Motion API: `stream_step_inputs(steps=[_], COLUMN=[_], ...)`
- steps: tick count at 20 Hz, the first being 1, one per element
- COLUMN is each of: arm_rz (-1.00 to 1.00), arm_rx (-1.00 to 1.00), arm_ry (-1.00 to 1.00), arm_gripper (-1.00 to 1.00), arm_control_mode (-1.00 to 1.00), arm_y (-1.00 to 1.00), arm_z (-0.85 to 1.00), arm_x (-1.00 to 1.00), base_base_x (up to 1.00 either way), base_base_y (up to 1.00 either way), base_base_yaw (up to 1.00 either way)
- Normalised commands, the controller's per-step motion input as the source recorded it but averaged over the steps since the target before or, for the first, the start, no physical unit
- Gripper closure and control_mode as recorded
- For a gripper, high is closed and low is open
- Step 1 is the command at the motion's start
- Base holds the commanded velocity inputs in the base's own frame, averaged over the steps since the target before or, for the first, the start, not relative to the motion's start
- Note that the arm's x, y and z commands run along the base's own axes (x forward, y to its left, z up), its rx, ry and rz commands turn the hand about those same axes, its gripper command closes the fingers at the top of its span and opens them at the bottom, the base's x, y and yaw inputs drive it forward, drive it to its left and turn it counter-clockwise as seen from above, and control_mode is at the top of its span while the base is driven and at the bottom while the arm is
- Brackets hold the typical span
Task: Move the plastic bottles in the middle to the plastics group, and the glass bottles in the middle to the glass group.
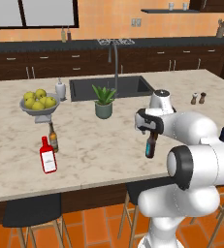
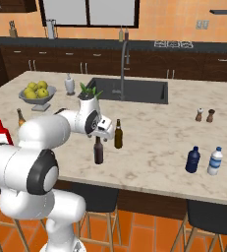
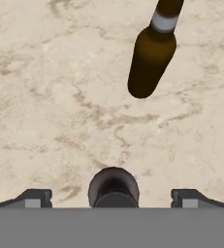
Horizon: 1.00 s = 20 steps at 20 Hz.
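My gripper [image 3: 112, 198] is open and points straight down over the near-black glass bottle [image 2: 99, 151], whose blue label faces the left base view [image 1: 149, 147]. The bottle's cap [image 3: 113, 186] sits midway between my two fingertips, with a wide gap on each side. The amber-brown glass bottle [image 2: 118, 134] stands upright just beyond it [image 3: 151, 58]. The squat dark-blue plastic bottle [image 2: 193, 160] stands at the right, beside two clear plastic bottles [image 2: 215, 161]. The glass group, a flat red bottle [image 1: 48, 155] and a small brown bottle [image 1: 53, 138], is at the left.
A bowl of yellow-green fruit [image 1: 39, 103], a white dispenser [image 1: 60, 89] and a potted plant [image 1: 104, 102] stand near the sink [image 1: 111, 87]. Salt and pepper shakers [image 2: 204, 115] sit at the far right. Stools stand under the counter's front edge [image 1: 84, 183].
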Motion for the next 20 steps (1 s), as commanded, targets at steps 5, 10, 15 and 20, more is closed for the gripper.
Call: stream_step_inputs(steps=[5, 10, 15, 20], arm_rz=[0.0, 0.0, 0.02, 0.1], arm_rx=[0.0, 0.0, 0.02, 0.06], arm_ry=[-0.13, -0.16, -0.02, 0.0], arm_gripper=[1.0, 1.0, 1.0, 1.0], arm_control_mode=[-1.0, -1.0, -1.0, -1.0], arm_y=[0.0, 0.0, 0.14, 0.43], arm_z=[-0.24, -0.09, 0.28, 0.52], arm_x=[0.0, 0.0, -0.2, -0.28], base_base_x=[0.0, 0.0, 0.0, 0.0], base_base_y=[0.0, 0.0, 0.0, 0.0], base_base_yaw=[0.0, 0.0, 0.0, 0.0])
